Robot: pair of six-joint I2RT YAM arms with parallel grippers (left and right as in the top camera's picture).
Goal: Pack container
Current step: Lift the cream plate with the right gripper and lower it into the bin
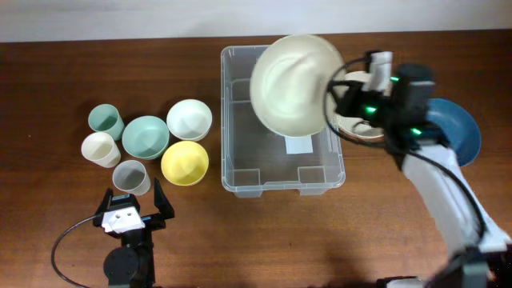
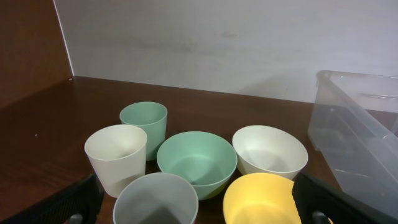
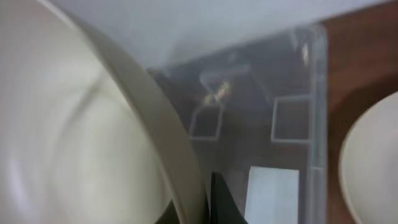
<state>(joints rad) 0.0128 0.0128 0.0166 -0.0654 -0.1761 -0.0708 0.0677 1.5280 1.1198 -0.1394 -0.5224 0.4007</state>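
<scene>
One cream plate (image 1: 294, 84) hangs tilted over the container (image 1: 228, 120) at mid-table, its rim pinched by the right gripper (image 1: 338, 92). The left gripper (image 1: 134, 202) sits spread wide by the cups (image 1: 131, 176). Likely next: lower the plate flat inside, then release.

This looks like a robotics lab test station: a bare dark wooden bench (image 1: 48, 80) stands against a plain white wall (image 2: 217, 43), with a cabled left arm (image 1: 126, 260), a right arm (image 1: 444, 188) showing green indicator lights (image 1: 369, 110), and plain plastic cups (image 1: 105, 120) and bowls (image 1: 145, 137) grouped beside a clear container (image 1: 240, 152).
</scene>
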